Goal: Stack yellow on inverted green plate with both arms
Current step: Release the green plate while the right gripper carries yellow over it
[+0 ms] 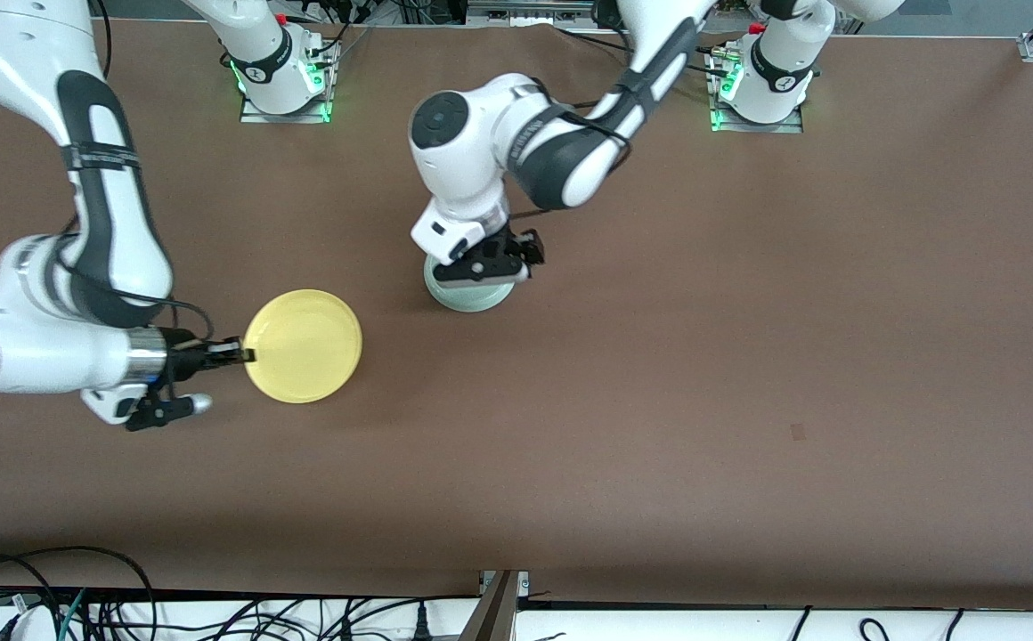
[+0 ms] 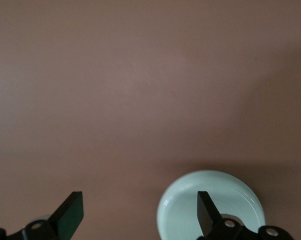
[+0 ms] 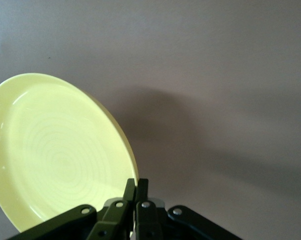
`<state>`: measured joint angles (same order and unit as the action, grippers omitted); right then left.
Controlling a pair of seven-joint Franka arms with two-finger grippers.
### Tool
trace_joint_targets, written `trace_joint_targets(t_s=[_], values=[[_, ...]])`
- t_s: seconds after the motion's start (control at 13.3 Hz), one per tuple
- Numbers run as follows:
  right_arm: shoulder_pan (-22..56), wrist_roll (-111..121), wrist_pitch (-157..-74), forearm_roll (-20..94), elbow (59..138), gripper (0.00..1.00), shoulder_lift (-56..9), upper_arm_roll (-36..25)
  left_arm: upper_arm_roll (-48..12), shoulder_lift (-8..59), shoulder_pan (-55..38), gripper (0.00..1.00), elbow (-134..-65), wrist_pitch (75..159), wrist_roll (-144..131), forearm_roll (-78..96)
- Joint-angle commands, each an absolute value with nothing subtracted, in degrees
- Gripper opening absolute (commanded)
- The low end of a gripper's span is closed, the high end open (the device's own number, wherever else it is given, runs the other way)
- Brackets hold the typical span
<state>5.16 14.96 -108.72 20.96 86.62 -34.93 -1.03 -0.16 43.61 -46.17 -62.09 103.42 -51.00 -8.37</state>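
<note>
step: right hand (image 1: 245, 355) pinched on yellow (image 1: 303, 345) rim, lifted
left hand (image 1: 492, 265): wide open, empty, over green plate (image 1: 470, 294)
next: carry yellow onto green, centre it

Two white jointed arms with dark grey joint covers and round grey end caps are seen. Black cables are strapped along their links. The bases at the top of the front view are lit green, with red knobs. The left gripper (image 1: 492, 263) and right gripper (image 1: 233, 353) are black, with silver screws.
</note>
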Motion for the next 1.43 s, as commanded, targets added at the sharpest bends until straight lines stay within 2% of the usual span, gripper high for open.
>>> trace_joint_targets(t_s=[0.0,0.15,0.38,0.6,0.68,0.83,0.98,1.28,1.36], values=[[4.8,10.5,-121.2,22.7,99.3,0.00,-30.2,4.9,-1.1,39.1,-39.8,1.00,-64.3,101.3,-43.8,-6.4],[4.8,5.0,-131.4,22.7,106.2,0.00,-28.8,10.5,-1.1,37.1,-34.4,1.00,-64.3,100.1,-39.3,-3.1],[4.8,-3.9,-138.9,22.7,111.5,0.00,-26.7,18.3,-1.0,33.0,-29.5,1.00,-63.6,94.1,-32.7,-2.6],[4.9,-7.8,-151.2,22.6,122.0,0.00,-23.4,24.8,-1.1,27.8,-23.4,1.00,-63.7,87.9,-22.5,-2.6],[4.9,-9.7,-154.0,22.6,125.4,0.00,-22.0,26.6,-0.7,25.0,-20.8,1.00,-63.8,84.4,-15.8,-2.7],[5.0,-10.3,-153.9,22.7,128.6,0.00,-19.5,26.9,-0.4,21.0,-16.9,1.00,-64.3,79.6,-8.8,-2.6],[5.0,-10.3,-153.9,22.7,132.3,0.00,-17.1,26.9,-0.3,13.7,-14.4,1.00,-71.3,79.0,-4.0,-2.7],[5.5,-11.2,-154.4,22.6,133.7,0.00,-17.4,27.2,-0.3,1.3,-5.2,1.00,-88.4,80.3,-2.7,3.7],[5.7,-11.3,-154.9,22.7,133.7,0.00,-17.8,27.2,-0.4,0.0,-3.4,1.00,-89.8,79.9,-2.7,4.6]])
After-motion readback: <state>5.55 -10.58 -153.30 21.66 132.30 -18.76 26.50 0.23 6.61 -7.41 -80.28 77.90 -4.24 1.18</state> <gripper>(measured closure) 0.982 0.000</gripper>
